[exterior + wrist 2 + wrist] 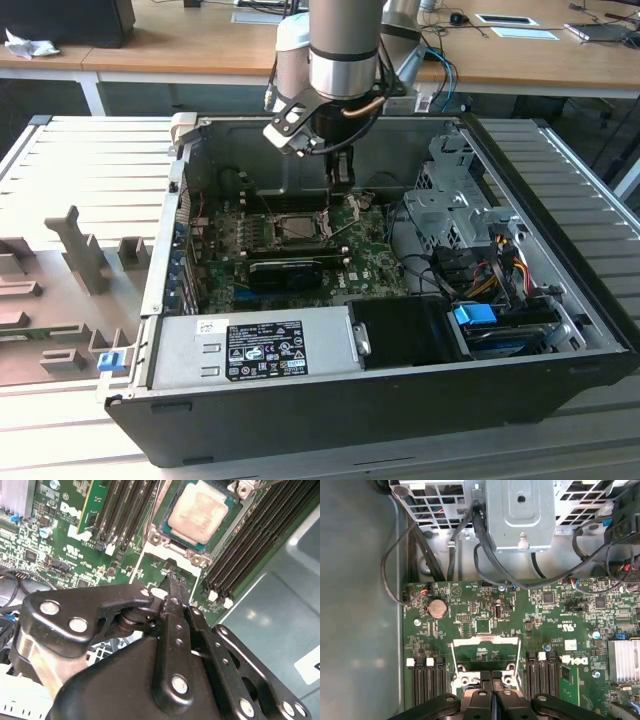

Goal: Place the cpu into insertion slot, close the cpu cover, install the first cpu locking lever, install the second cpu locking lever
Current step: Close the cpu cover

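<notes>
Gripper [173,581] is hovering with its fingers pinched together on nothing, tips just beside the free edge of the open cpu cover [485,640]. The cpu [200,509] is already lying seated in the insertion slot [154,537]. To my eye, the cover is wanting a slow, even push over its hinge, keeping clear of the chip's metal top.

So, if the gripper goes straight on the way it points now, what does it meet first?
Probably the open cpu cover, whose silver frame edge lies just ahead of the gripper; depth is unclear.
</notes>
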You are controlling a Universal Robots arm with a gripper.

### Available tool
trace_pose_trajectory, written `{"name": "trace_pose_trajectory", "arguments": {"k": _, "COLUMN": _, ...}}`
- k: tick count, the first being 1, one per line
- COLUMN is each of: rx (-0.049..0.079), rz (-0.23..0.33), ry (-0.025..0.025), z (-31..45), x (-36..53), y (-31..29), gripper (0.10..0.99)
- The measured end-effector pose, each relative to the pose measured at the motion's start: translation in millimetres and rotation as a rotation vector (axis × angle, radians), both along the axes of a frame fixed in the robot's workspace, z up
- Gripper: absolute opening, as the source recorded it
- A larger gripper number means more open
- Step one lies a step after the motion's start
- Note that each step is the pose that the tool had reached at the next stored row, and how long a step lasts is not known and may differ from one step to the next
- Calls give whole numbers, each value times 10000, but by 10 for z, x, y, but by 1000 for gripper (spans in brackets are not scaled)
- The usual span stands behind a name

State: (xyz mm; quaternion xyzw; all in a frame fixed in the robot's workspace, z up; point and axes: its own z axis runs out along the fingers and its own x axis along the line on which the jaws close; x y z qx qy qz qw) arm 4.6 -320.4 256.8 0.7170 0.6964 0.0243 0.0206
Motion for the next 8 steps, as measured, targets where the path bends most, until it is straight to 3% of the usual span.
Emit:
{"name": "trace_pose_trajectory", "arguments": {"k": 3, "rx": -2, "rz": -1, "ry": 28, "z": 3, "x": 64, "y": 0, "gripper": 106}}
{"name": "trace_pose_trajectory", "arguments": {"k": 5, "rx": -2, "rz": 0, "ry": 103, "z": 3, "x": 174, "y": 0, "gripper": 106}}
{"name": "trace_pose_trajectory", "arguments": {"k": 8, "rx": -3, "rz": 77, "ry": 155, "z": 3, "x": 280, "y": 0, "gripper": 106}}
